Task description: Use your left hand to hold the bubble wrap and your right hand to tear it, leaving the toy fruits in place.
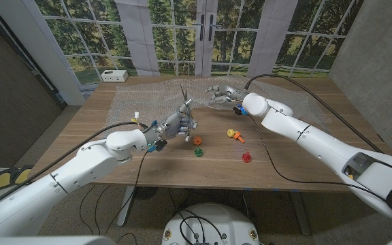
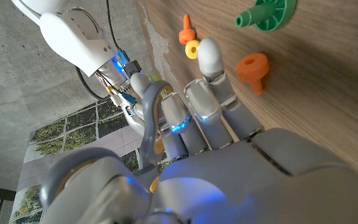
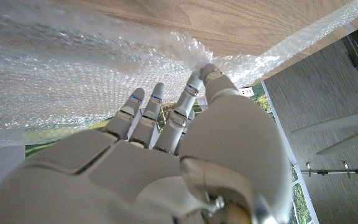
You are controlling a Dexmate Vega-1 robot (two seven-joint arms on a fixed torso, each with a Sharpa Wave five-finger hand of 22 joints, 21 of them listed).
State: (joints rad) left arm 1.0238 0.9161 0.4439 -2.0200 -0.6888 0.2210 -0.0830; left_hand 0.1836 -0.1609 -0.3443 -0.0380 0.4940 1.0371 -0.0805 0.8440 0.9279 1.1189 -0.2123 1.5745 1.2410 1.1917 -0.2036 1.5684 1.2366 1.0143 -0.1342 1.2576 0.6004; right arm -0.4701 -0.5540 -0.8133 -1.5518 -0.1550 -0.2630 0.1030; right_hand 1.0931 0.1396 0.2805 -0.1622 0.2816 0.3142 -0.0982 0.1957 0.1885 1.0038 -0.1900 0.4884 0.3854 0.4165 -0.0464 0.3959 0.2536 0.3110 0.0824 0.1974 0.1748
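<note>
A clear sheet of bubble wrap (image 1: 148, 102) covers the far half of the wooden table (image 1: 114, 160). My left hand (image 1: 177, 125) is at its near edge, holding scissors with the blades pointing up. My right hand (image 1: 220, 94) is a little to the right and farther back, and it pinches the bubble wrap (image 3: 92, 68) between thumb and finger. Toy fruits lie on bare wood near the left hand: an orange one (image 1: 197, 141), a green one (image 1: 199, 152), a yellow-orange one (image 1: 235, 134) and a red one (image 1: 246, 157).
A white box (image 1: 114, 75) stands at the table's far left corner. A black cable (image 1: 305, 87) runs from the right wrist over the table's right side. Glass doors and windows stand behind the table.
</note>
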